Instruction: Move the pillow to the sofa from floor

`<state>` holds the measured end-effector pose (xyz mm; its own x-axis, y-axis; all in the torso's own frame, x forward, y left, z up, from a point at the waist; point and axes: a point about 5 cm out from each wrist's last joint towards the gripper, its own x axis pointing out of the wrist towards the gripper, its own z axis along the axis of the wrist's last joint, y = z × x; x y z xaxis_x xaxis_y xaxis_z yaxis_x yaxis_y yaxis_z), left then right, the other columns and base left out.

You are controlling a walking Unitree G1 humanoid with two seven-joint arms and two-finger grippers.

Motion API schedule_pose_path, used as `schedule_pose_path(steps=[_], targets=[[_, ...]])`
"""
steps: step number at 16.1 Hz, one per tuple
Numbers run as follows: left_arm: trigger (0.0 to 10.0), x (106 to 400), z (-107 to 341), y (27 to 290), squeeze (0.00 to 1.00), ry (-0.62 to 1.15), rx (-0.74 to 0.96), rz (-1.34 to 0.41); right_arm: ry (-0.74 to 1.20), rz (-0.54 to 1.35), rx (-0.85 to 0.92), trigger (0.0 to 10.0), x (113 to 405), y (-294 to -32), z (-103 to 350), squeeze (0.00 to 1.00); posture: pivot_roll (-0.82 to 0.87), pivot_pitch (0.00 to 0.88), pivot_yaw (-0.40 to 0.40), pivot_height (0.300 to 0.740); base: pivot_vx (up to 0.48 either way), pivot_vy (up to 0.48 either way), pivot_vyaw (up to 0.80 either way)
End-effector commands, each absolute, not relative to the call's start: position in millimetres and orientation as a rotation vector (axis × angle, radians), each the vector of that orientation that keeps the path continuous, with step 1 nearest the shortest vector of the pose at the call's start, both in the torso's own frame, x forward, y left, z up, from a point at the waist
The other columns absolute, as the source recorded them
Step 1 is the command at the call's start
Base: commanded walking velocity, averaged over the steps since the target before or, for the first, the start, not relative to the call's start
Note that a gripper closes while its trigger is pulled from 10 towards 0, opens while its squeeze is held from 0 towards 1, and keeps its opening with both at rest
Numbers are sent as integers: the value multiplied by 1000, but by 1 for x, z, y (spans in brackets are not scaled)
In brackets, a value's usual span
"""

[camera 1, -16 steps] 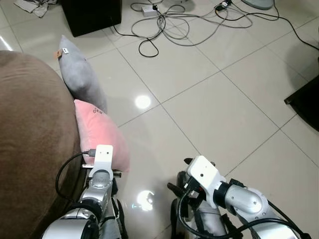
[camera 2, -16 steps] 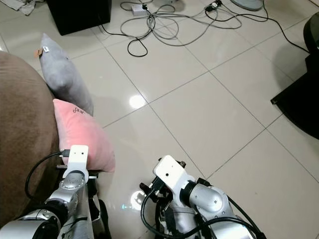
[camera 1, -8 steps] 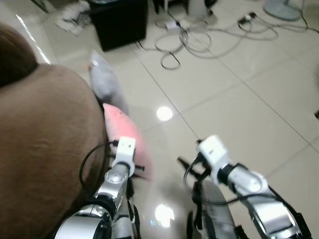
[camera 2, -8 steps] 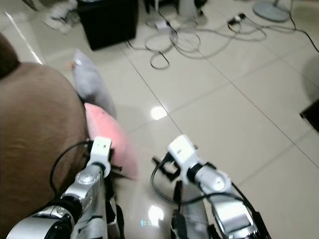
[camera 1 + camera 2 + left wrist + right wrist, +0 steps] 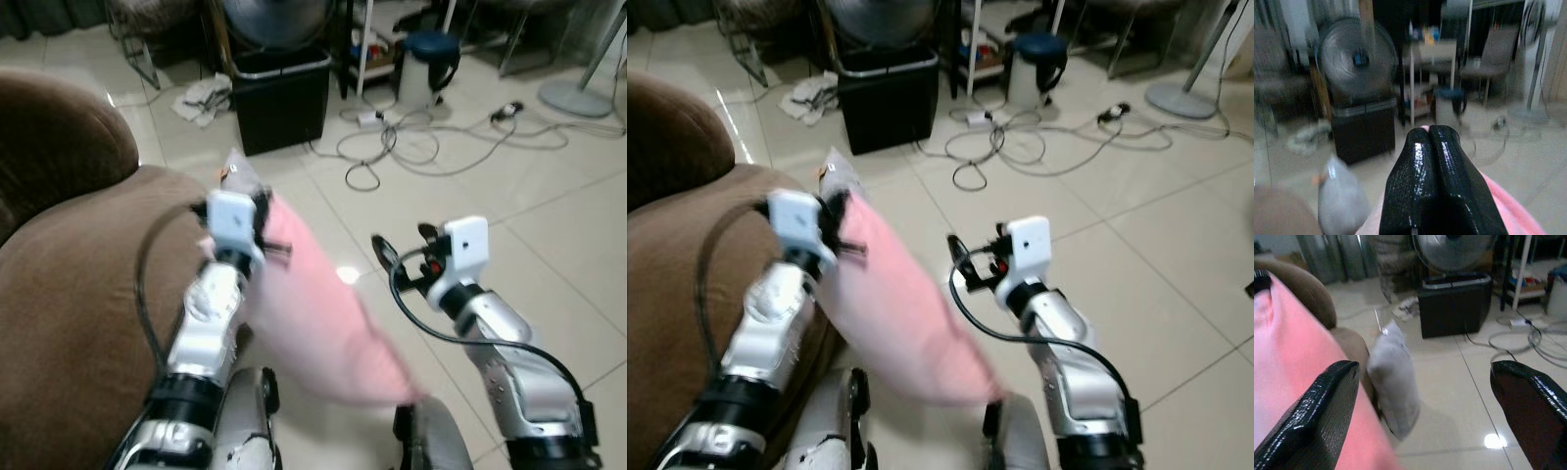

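My left gripper (image 5: 263, 213) is shut on the top corner of the pink pillow (image 5: 328, 318). The pillow hangs off the floor, slanting down in front of me beside the brown sofa (image 5: 78, 284). In the left wrist view the fingers (image 5: 1422, 147) are pressed together, with pink fabric (image 5: 1506, 208) under them. My right gripper (image 5: 403, 247) is open to the right of the pillow, holding nothing; its fingers (image 5: 1320, 423) stand wide apart. A grey pillow (image 5: 1396, 377) leans against the sofa's side on the floor, behind the left gripper.
A black bin (image 5: 282, 98) stands ahead with a fan (image 5: 1356, 58) above it. Tangled cables (image 5: 431, 147) and a crumpled cloth (image 5: 204, 98) lie on the tile floor. A small white can (image 5: 429, 64) and a fan base (image 5: 578, 98) are further right.
The view has tilted up and shifted. My left gripper has lifted the pink pillow off the floor to the height of the sofa arm. The right arm has risen too.
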<state>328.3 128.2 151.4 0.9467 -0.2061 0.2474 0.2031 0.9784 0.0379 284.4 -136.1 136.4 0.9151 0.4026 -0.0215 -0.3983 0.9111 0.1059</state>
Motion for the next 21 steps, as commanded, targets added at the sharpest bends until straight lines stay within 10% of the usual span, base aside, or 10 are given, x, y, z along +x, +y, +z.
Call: schedule_pose_path(steps=[1,5,6,7,21], targets=[[0,329,185,138,0,-350,3,-181,-20,414,124,10000,289,-134,151,0,61,0,18,581,0,0,0],[0,329,231,155,0,-447,17,-94,-75,389,92,10000,304,-131,167,0,33,0,36,581,0,0,0],[7804,329,239,160,0,-447,23,-56,-84,370,99,10000,309,-132,172,0,26,0,39,581,0,0,0],[10000,330,246,161,0,-450,16,-34,-118,356,122,10000,312,-134,180,0,24,0,38,586,0,0,0],[10000,325,225,163,0,-323,174,48,-112,434,87,10000,318,-109,178,0,41,0,36,711,0,0,0]])
